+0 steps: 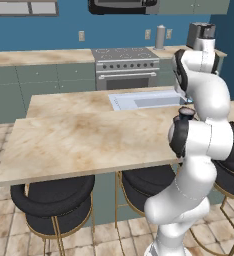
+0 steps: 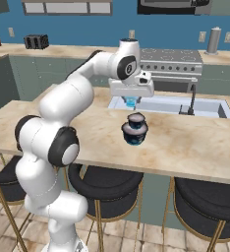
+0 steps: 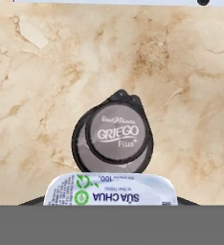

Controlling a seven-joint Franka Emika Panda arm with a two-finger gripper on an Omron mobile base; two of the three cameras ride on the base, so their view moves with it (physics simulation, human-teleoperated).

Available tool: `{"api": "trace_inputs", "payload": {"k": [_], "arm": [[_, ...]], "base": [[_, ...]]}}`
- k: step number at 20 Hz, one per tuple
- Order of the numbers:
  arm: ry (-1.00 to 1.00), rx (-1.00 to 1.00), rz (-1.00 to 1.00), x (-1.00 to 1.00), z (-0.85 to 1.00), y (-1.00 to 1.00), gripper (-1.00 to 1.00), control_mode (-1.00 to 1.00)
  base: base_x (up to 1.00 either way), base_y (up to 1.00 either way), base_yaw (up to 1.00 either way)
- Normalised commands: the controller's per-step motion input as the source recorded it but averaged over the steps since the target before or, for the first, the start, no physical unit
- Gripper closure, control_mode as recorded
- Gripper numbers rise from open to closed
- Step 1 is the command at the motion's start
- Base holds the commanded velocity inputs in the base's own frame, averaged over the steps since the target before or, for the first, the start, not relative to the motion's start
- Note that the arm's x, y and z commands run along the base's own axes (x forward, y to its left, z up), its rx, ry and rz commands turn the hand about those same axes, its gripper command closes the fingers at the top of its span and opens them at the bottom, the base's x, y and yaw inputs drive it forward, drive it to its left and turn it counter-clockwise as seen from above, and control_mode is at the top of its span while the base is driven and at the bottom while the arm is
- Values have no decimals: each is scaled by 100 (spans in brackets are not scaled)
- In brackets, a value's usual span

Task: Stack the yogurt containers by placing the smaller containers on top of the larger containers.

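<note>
Marble counter (image 2: 186, 142), navy tubs (image 2: 134, 131), hand (image 2: 131, 103) hiding cyan cup (image 2: 131, 102)

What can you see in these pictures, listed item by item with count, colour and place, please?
small yogurt cup: one, light blue with a whitish lid, held in the gripper above the counter
yogurt tubs: two, dark navy with grey lids, the smaller stacked on the larger, upright on the island counter, near the sink
island counter: one, beige marble, centre
sink: one, pale, set in the counter, with a dark tap
stove: one, grey, against the back wall
stools: at least three, black with gold legs, under the counter edge
toaster: one, black, back counter
gripper: one, closed on the small yogurt cup, behind the tubs
</note>
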Motion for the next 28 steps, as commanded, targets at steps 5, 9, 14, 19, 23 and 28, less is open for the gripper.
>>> {"api": "trace_inputs", "payload": {"k": [5, 9, 14, 19, 23, 28], "arm": [[0, 0, 0, 27, -3, -5, 100, -100], [0, 0, 0, 28, -6, -11, 100, -100], [0, 0, 0, 4, -1, -7, 100, -100], [0, 0, 0, 2, -6, 0, 100, -100], [0, 4, 0, 1, -11, -1, 100, -100], [0, 2, 0, 0, -1, -1, 100, -100]], "base": [[0, 0, 0], [0, 0, 0], [0, 0, 0], [0, 0, 0], [0, 0, 0], [0, 0, 0]]}}
